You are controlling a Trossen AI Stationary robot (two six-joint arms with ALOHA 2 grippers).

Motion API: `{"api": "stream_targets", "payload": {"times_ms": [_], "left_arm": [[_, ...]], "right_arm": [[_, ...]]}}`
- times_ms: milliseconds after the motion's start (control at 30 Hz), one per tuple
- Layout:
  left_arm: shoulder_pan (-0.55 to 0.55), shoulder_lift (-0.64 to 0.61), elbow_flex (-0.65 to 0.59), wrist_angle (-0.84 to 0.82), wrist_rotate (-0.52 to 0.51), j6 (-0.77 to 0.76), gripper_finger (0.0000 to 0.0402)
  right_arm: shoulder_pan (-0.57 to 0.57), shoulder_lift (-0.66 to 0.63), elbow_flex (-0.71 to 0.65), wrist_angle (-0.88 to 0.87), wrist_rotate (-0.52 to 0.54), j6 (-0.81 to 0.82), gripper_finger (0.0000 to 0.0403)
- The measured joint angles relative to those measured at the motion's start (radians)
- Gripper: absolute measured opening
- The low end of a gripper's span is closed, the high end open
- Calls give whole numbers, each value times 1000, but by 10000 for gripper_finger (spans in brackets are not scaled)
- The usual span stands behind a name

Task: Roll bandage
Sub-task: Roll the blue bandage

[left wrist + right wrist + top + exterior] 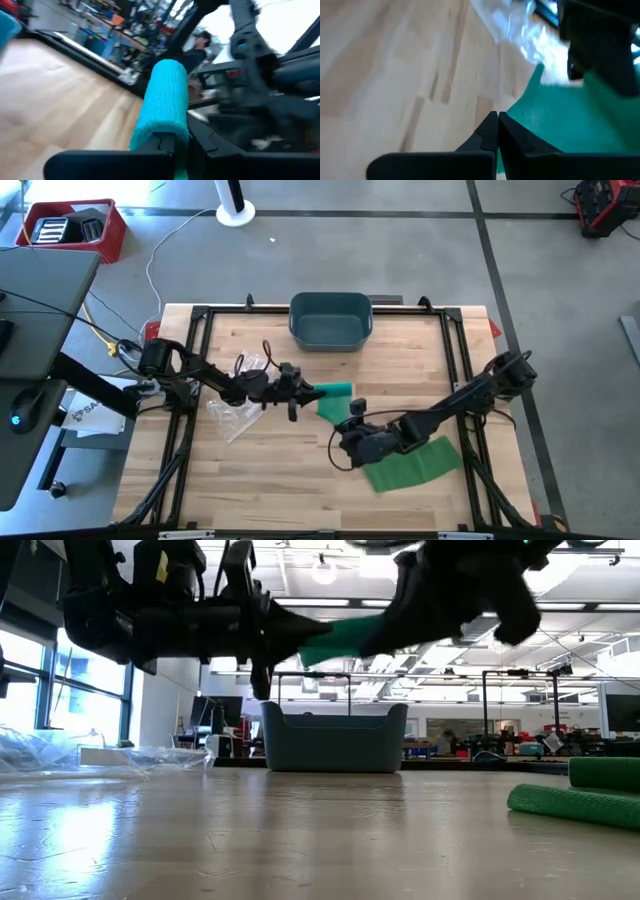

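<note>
While airborne, bandage (334, 401) (2 grippers clamped)

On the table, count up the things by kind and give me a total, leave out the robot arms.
Green bandage: 1
Blue-grey bin: 1
Clear plastic wrapper: 1
Green cloth: 1
Total: 4

I see a pale matt wooden table (290, 455), a green bandage (164, 102) of rough, knitted-looking cloth, crinkled glossy clear plastic wrap (236, 412) — and a smooth matt grey-blue plastic bin (331, 320) — all under matt black grippers.
</note>
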State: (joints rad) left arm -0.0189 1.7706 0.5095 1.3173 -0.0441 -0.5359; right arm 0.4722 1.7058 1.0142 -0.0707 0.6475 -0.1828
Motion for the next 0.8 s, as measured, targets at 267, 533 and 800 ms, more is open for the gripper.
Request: {"api": "stream_targets", "payload": {"times_ms": [267, 533, 800], "left_arm": [[-11, 0, 0, -91, -11, 59, 7], [-40, 0, 1, -85, -10, 77, 7], [-71, 0, 1, -81, -10, 103, 7]], "right_arm": [[41, -49, 0, 87, 216, -16, 0], [0, -142, 0, 92, 263, -36, 0], [-66, -143, 0, 95, 199, 33, 0]]}}
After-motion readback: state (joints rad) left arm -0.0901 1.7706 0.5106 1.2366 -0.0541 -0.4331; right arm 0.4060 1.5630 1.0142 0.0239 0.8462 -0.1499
